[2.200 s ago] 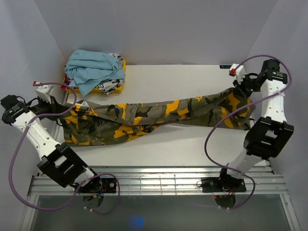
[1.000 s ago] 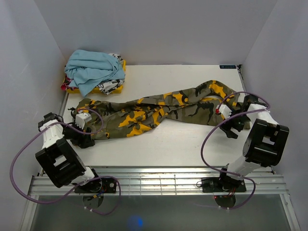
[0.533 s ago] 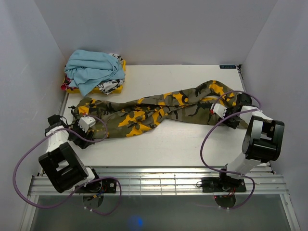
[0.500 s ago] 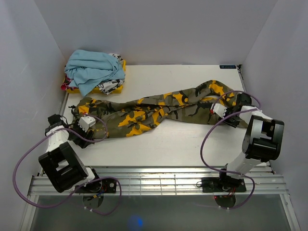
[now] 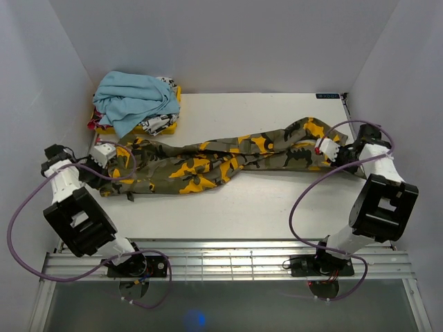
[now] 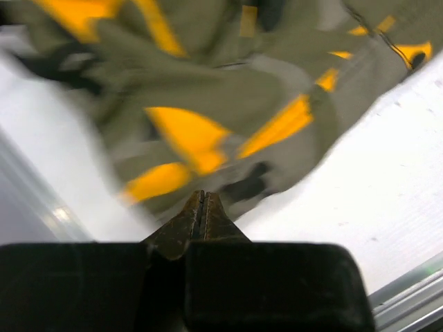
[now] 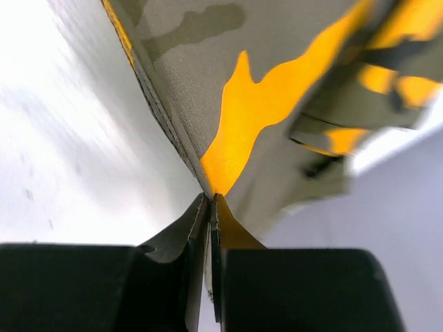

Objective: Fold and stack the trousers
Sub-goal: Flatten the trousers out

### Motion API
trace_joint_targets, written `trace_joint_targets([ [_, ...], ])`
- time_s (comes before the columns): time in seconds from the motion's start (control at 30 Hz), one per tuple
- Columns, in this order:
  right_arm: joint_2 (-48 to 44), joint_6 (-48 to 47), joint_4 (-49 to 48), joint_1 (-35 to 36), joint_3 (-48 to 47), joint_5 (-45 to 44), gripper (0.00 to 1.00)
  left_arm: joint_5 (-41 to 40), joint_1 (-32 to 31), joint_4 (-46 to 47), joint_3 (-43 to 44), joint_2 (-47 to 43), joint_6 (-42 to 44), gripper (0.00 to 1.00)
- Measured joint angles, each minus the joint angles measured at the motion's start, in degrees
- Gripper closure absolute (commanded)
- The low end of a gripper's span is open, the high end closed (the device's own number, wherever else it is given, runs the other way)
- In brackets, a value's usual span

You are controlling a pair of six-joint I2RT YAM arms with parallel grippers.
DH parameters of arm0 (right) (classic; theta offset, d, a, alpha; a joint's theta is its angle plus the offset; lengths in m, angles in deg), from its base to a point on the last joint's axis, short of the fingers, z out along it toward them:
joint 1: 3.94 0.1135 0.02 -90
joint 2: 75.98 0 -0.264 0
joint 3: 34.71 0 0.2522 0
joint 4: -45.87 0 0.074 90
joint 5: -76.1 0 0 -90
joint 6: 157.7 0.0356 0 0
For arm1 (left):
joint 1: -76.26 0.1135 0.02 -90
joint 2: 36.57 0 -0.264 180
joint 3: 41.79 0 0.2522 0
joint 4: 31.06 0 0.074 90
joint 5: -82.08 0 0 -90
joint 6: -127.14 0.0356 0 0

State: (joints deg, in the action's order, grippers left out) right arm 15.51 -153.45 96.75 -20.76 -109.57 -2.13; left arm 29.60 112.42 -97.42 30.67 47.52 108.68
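Trousers [image 5: 221, 153] lie on the table [image 5: 263, 207] just on the near side of the light blue garment [image 5: 135, 98]. In the overhead view they reach from below that garment well away to its right. Half a second ago both my grippers sat lower and closer in. Now the left gripper [image 5: 109, 158] has drawn up toward the blue garment and the right gripper [image 5: 325, 148] has pulled away from it. The cloth is therefore tauter and straighter, which I judge readies it for a lengthwise fold. The long axis runs left to right, with the end far from the blue garment tilted slightly toward the back wall. I cannot tell which end is the waist. In the left wrist view, my left fingers [image 6: 195, 216] are closed to a hairline and the blurred camouflage hem [image 6: 228, 117] meets their tips, so I judge they pinch it. In the right wrist view, my right fingers [image 7: 196, 225] are pressed together on a fold of the same cloth [image 7: 235, 104], which rises straight out of the tips.
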Motion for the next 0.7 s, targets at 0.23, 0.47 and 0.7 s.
trace_joint_targets([
  [0.23, -5.7, -5.8, 11.0, -7.0, -12.4, 2.7, 0.92, 4.4, 4.5, -6.3, 20.5, 8.1, -1.8, 1.00],
  [0.47, 2.9, -5.9, 16.1, -7.6, -16.3, 2.1, 0.92, 8.1, 4.3, -14.0, 26.5, 17.8, -0.2, 0.42],
  [0.7, 3.3, -4.4, 16.9, -6.1, -11.8, 2.1, 0.92, 9.0, 6.6, -17.9, 12.9, 16.2, -0.2, 0.02],
])
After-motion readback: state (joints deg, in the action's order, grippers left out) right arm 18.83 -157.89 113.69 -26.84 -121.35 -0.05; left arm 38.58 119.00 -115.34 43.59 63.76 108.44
